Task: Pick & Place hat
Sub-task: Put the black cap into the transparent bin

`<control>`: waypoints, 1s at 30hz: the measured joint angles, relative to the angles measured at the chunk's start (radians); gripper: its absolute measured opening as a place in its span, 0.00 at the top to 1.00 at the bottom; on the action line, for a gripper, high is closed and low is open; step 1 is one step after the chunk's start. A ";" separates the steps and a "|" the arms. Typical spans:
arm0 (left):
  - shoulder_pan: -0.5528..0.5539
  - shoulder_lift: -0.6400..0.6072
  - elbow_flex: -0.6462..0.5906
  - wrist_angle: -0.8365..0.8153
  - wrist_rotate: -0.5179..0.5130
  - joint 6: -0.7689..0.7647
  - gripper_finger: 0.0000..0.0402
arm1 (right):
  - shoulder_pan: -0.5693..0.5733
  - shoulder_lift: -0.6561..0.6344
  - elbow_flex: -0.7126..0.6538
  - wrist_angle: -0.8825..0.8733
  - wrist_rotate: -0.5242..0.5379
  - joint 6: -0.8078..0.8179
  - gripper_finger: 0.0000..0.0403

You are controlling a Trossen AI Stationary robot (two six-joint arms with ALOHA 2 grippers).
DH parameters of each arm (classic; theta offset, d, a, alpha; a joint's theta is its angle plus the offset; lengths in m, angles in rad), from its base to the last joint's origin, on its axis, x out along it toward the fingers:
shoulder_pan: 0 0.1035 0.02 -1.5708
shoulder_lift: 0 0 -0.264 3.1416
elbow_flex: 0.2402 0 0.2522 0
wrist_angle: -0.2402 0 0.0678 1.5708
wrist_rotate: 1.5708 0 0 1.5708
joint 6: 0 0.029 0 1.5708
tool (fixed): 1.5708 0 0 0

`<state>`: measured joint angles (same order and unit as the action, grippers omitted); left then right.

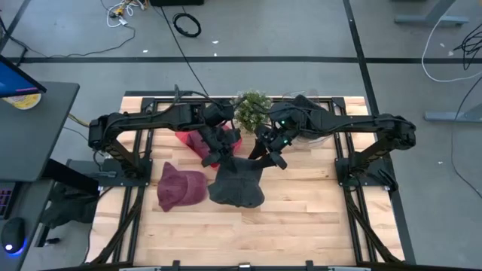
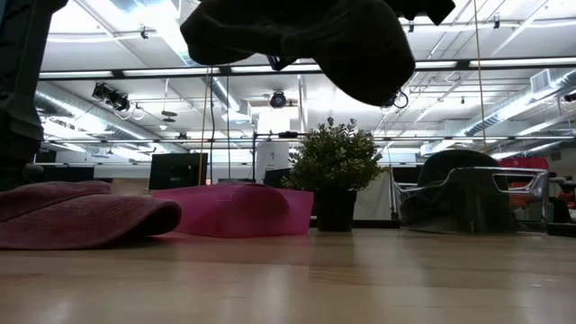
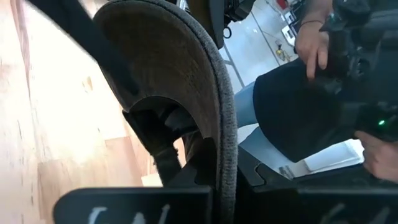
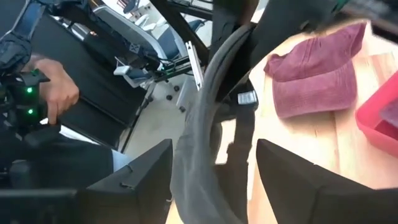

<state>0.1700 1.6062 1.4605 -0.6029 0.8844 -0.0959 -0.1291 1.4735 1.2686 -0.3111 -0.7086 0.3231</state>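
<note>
A dark grey hat point(image 1: 237, 183) hangs between my two grippers above the middle of the table; the low view shows the grey hat point(image 2: 306, 36) lifted clear. My left gripper point(image 1: 224, 156) is shut on its left far side. My right gripper point(image 1: 265, 156) is closing on its right far side. A maroon hat point(image 1: 181, 187) lies flat on the table to the left of the grey one, also seen as the maroon hat point(image 2: 81, 214) in the low view. My left gripper point(image 3: 205, 193) pinches the grey hat's stiff brim, with the brim's edge point(image 3: 225, 149) running between its two fingers. It comes from the table's left and above. The hat hangs clear of the table below the fingers. My right gripper point(image 4: 211, 186) is closing on the grey hat's edge point(image 4: 202, 137) between its two fingers point(image 4: 134, 180), coming from the table's right and above. One layer or several, I cannot tell. The hat hangs clear of the table.
A pink bin point(image 1: 197, 141) stands behind the hats on the left, and a small potted plant point(image 1: 252, 110) at the far middle. A clear container point(image 2: 468, 193) sits far right. A person's hands point(image 3: 311, 43) show beyond the table. Bare wood point(image 1: 301, 226) lies near.
</note>
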 joint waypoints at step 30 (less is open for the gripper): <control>-0.015 -0.007 0.000 0.005 -0.185 0.010 0.76 | -0.001 -0.012 0.000 -0.057 -0.066 -0.001 0.99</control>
<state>0.1551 1.5989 1.4605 -0.5976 0.6990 -0.0857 -0.1300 1.4612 1.2682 -0.3677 -0.7744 0.3219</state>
